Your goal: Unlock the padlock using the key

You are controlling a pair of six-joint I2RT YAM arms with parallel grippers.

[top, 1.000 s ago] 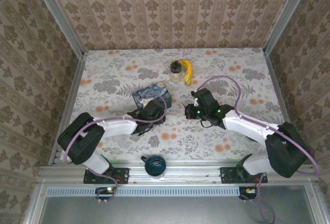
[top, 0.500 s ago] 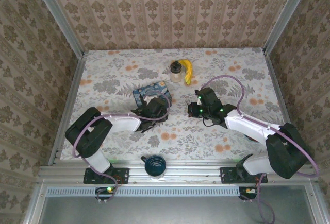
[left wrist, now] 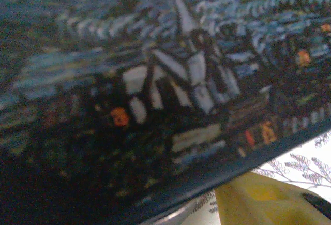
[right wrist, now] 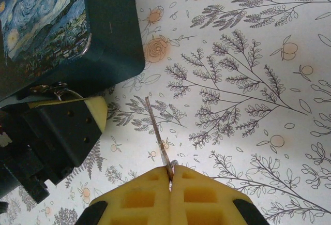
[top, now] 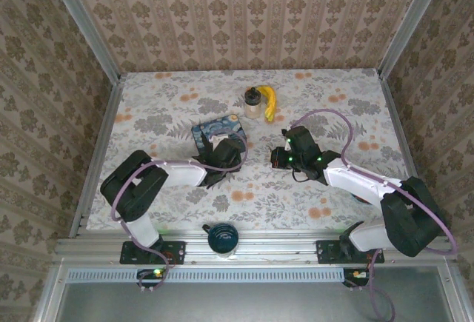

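Observation:
The key [right wrist: 158,132] is a thin metal blade that sticks out up and to the left from my right gripper [right wrist: 170,172], whose yellow pads are shut on its head. That right gripper [top: 280,158] hovers over the table to the right of the blue starry-night tin box [top: 217,131]. My left gripper [top: 214,150] is pressed up against the tin's near side. In the left wrist view the tin [left wrist: 155,80] is very close and blurred, with one yellow finger [left wrist: 258,199] beside its lower edge. The padlock is hidden; a bit of bright metal [right wrist: 50,88] shows at the tin's edge.
A small glass jar [top: 252,102] and a banana [top: 270,102] lie at the back middle. A dark cup [top: 222,237] stands at the near rail between the arm bases. Open floral tabletop [right wrist: 248,80] stretches to the right of the key.
My left gripper has pushed in against the tin and its jaws have narrowed; the tin has shifted and turned a little. The right gripper with the key has drifted slightly right.

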